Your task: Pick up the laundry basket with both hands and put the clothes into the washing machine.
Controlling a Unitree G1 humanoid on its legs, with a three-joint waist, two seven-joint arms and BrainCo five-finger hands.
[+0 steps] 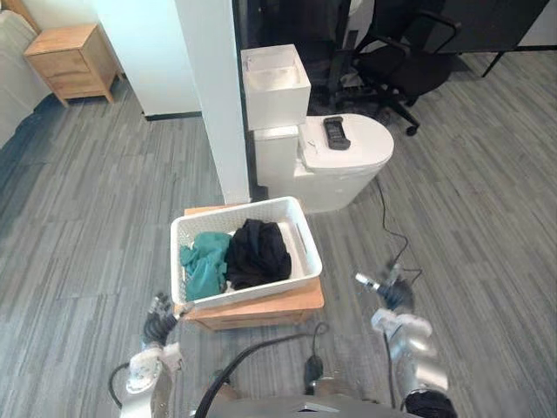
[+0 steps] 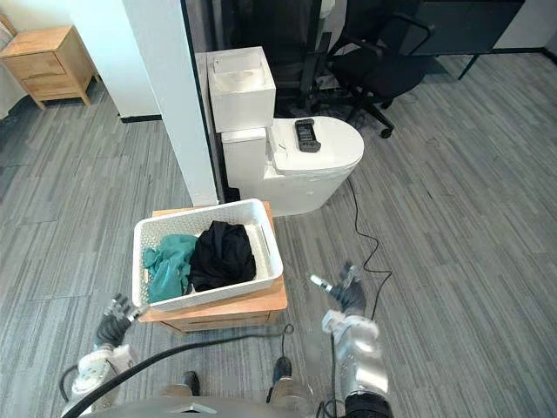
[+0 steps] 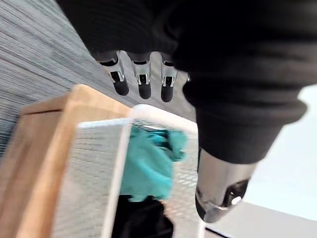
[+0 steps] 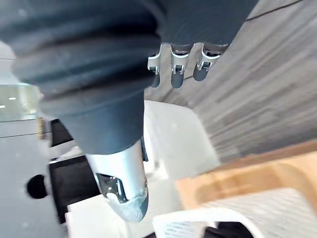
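laundry basket (image 1: 235,210) sits open side up on a wooden stand (image 1: 261,306), long axis running left-right; left hand (image 1: 159,315) and right hand (image 1: 389,294) flank it, fingers loose, holding nothing

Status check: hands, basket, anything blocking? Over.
Both open: left hand by basket's left end, right hand apart on right. The laundry basket sits on wooden stand, clothes inside, not yet gripped. Close behind: white pillar.
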